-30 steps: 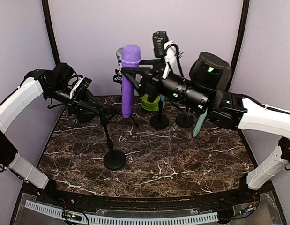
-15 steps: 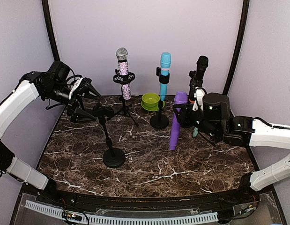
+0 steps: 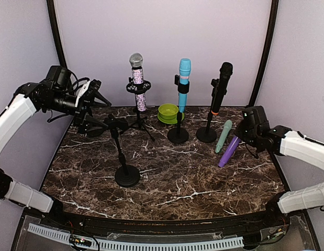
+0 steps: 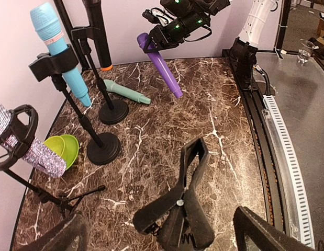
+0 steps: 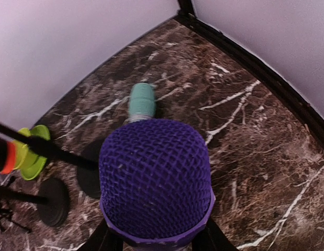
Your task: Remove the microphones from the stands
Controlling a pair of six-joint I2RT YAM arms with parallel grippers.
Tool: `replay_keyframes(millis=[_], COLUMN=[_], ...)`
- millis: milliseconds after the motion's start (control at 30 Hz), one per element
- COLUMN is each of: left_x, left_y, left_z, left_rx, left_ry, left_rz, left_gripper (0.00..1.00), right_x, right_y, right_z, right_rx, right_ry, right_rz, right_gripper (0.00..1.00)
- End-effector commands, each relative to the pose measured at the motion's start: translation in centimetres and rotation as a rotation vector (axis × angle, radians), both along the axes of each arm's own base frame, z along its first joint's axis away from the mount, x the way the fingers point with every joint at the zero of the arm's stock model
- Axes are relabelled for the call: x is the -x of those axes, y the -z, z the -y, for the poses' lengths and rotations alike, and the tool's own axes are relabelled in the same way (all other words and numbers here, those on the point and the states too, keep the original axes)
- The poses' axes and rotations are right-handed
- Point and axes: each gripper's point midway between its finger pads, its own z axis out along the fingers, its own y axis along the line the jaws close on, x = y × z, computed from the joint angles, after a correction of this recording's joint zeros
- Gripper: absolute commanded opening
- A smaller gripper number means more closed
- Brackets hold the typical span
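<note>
— At the right edge of the table point(image 3: 203, 183), right gripper point(image 3: 246, 132) is clamped on the purple microphone point(image 3: 228, 151), up near the head.
— Mic off the stand?
— Yes. It's well apart from the empty stand point(image 3: 123, 157). It hangs tilted, mesh head up at the gripper, tail end down toward the marble. Can't tell if the tail touches.
— Does the wrist cam confirm the grip?
— Right wrist view: mesh head fills the frame, 2 fingers point(image 5: 105, 240) hug the body just under it, 1 per side.
— Anything beside it?
— teal microphone point(image 3: 223, 136), lying flat on the marble just beside the purple one, on its left in the top view.
— Left arm?
— left gripper point(image 3: 98, 111) has its jaws wide apart, holding nothing. It sits just left of the stand's clip point(image 4: 177, 209). In the left wrist view the clip lies between the 2 fingers, no contact visible.
— Rest of the table?
— 3 mics upright in stands along the back: sparkly microphone point(image 3: 136, 78) on a tripod, blue microphone point(image 3: 183, 83), black microphone point(image 3: 221, 89). green bowl point(image 3: 168, 113) sits between the sparkly and blue ones.
</note>
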Motion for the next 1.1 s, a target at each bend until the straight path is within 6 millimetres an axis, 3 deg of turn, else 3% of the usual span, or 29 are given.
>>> replay_keyframes(millis=[0, 167, 433, 533, 733, 1067], left_x=[0.0, 1.1, 1.6, 1.8, 2.1, 1.9], left_y=[-0.2, 0.3, 1.8, 1.8, 1.6, 2.5], left_z=[-0.9, -1.7, -2.3, -2.4, -2.4, -2.4], left_rx=[0.007, 0.010, -0.009, -0.005, 0.007, 0.008], left_ry=[-0.120, -0.174, -0.228, -0.230, -0.226, -0.248], left_rz=[-0.029, -0.043, -0.104, -0.087, -0.078, -0.112], left_gripper=[0.99, 0.99, 0.99, 0.99, 0.99, 0.99], right_x=[-2.4, -5.1, -8.5, -9.5, -11.0, -10.7], right_y=[2.6, 5.7, 10.6, 11.3, 11.7, 10.9], right_z=[2.5, 5.4, 5.2, 4.6, 4.1, 2.9], right_rx=[-0.012, -0.055, -0.216, -0.259, -0.297, -0.340], right_ry=[0.026, 0.055, 0.020, 0.007, -0.010, -0.068], right_rz=[-0.106, -0.202, -0.300, -0.313, -0.320, -0.288], right_gripper=[0.00, 0.00, 0.00, 0.09, 0.40, 0.64])
